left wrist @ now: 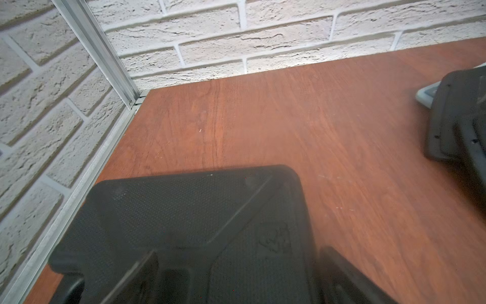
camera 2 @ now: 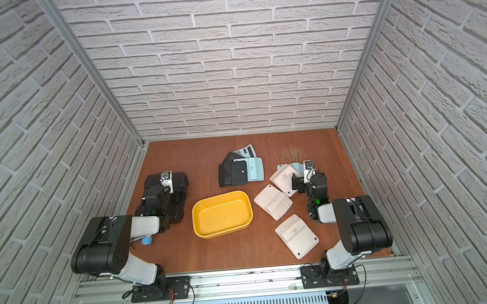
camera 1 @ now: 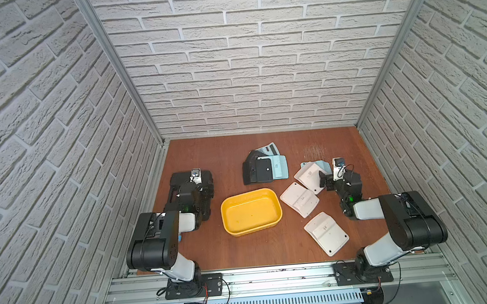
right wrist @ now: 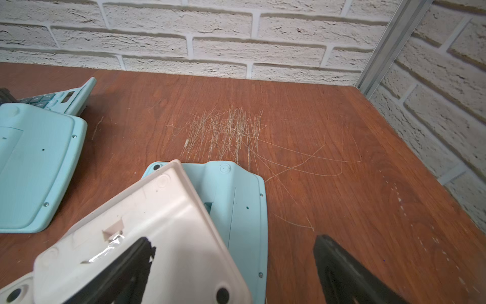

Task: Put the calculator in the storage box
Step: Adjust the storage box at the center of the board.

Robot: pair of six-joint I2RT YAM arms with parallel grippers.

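The storage box point(camera 1: 251, 211) point(camera 2: 222, 214), a shallow yellow tub, sits empty mid-table. Several calculators lie back-up to its right and behind it: white ones point(camera 1: 300, 203) point(camera 1: 326, 233), a teal one point(camera 1: 278, 166) and a black one point(camera 1: 257, 171). My right gripper point(camera 1: 333, 179) point(right wrist: 232, 240) is open, low over a tilted white calculator point(right wrist: 157, 223) that rests on a teal calculator point(right wrist: 236, 200). One finger is above the white one and the other is over bare wood. My left gripper point(camera 1: 194, 187) point(left wrist: 242, 284) is open, hovering over a black hard case point(left wrist: 184, 223).
One calculator point(camera 1: 267, 149) lies keys-up at the back of the black-and-teal pile. A scratched patch point(right wrist: 228, 131) marks the wooden table point(camera 1: 244, 249) near the back wall. Brick walls close in the back and both sides. A small blue-capped object point(camera 2: 147, 241) lies under the left arm.
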